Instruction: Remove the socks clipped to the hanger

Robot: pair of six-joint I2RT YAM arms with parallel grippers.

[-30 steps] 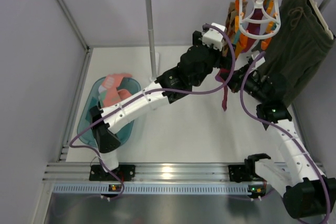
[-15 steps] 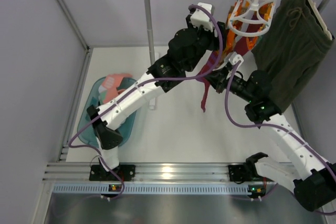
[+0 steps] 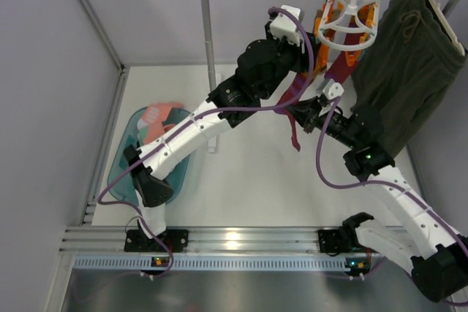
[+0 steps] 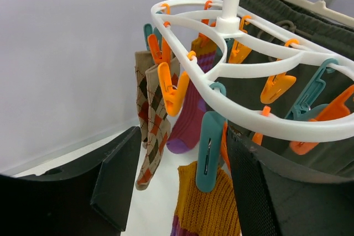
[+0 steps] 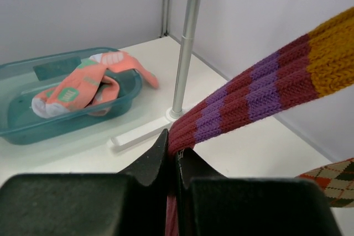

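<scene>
sock (image 5: pixel 260 92) runs from hanger (image 4: pixel 260 115) down to my right gripper (image 5: pixel 172 153)
right clamped on it; my left gripper (image 4: pixel 185 186), jaws apart, lines up on its clip (image 4: pixel 210 147) under the hanger.

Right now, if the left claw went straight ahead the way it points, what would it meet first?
Probably the teal clothespin on the hanger's near rim, clipping the mustard sock; depth is unclear.

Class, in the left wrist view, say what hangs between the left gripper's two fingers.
A teal clothespin on the white hanger, clipped to a mustard sock, hangs between the fingers of the left gripper; the left wrist view shows it.
</scene>
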